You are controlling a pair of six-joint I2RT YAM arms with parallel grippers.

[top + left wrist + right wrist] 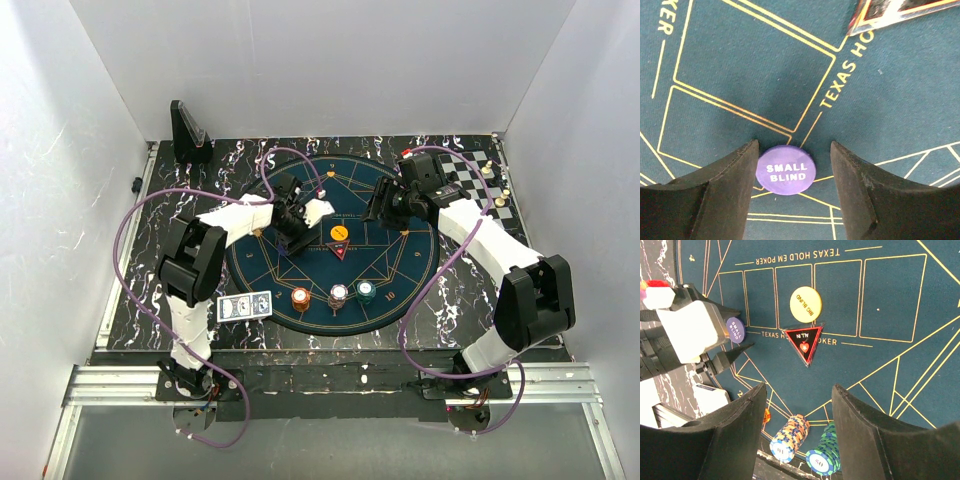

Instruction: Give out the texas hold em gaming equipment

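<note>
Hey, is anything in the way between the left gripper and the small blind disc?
Nothing visible. The left gripper has a finger on each side of the small blind disc, which lies on the blue mat.

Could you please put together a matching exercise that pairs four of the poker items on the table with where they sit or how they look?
Things:
1. small blind disc
2. big blind disc
3. all-in marker
4. card

Descriptions:
A. yellow
B. off the mat, on the table
C. between the fingers of the left end effector
D. black triangle with a red edge

Pairs: 1-C, 2-A, 3-D, 4-B
</note>
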